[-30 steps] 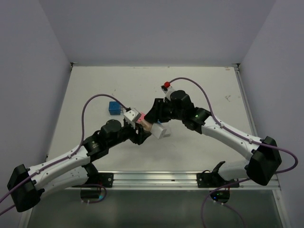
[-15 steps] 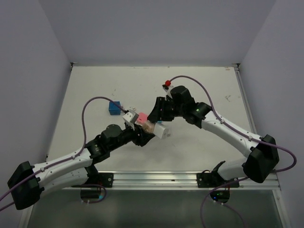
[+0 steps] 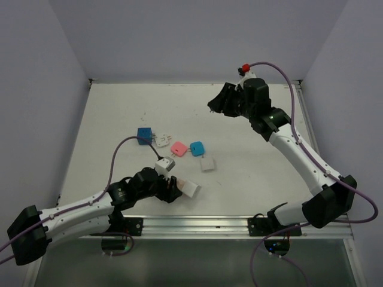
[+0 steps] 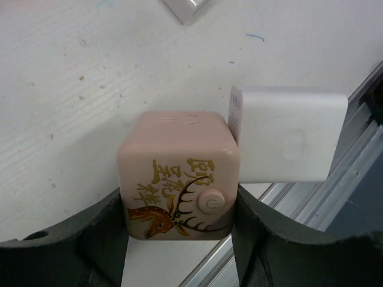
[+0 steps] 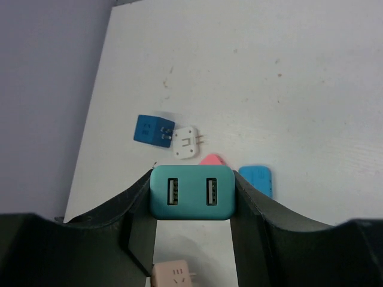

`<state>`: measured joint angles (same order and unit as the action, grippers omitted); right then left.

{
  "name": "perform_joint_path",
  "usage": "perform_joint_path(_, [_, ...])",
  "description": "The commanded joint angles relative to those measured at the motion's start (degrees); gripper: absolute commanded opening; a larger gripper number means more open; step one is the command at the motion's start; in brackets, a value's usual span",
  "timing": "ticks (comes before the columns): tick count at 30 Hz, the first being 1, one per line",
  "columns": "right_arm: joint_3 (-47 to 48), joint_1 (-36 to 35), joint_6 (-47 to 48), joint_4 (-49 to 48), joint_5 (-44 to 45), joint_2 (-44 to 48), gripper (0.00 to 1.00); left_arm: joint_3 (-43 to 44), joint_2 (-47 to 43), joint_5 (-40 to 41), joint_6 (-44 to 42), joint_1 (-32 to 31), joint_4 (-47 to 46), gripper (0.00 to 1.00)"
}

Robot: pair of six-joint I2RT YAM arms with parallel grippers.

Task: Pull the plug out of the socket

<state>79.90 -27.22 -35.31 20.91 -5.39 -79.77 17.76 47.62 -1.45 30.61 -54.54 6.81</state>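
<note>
Mid table [image 3: 119, 107]: loose plugs [image 3: 178, 147] obstruct; far side passable.

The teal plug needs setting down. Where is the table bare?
Bare: the right half of the table, from the white adapter to the right edge, and the far strip beyond the blue cube. Crowded: the middle row from cube to adapter, and the front, where the left gripper holds the pink socket.

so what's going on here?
The left gripper holds a pink cube socket low near the front of the table, with a white adapter against its side. The right gripper, raised over the far side, holds a teal USB plug clear of the socket. Other adapters lie loose between them.
</note>
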Motion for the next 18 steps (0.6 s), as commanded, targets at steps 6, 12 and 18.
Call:
perform_joint_path(6, [-11.95,0.77,5.33,9.32,3.28,-2.05,0.0,6.06,-8.15,11.19,1.21,-0.21,0.04,0.0])
perform_joint_path(12, [-15.48,0.94,10.17,15.91,4.51,-6.44,0.01,7.9,-9.21,15.86,-0.55,-0.21,1.89,0.0])
perform_joint_path(18, [-10.73,0.94,14.39,20.31,3.89,-15.06,0.05,9.14,-8.59,16.22,-1.34,-0.21,2.68,0.0])
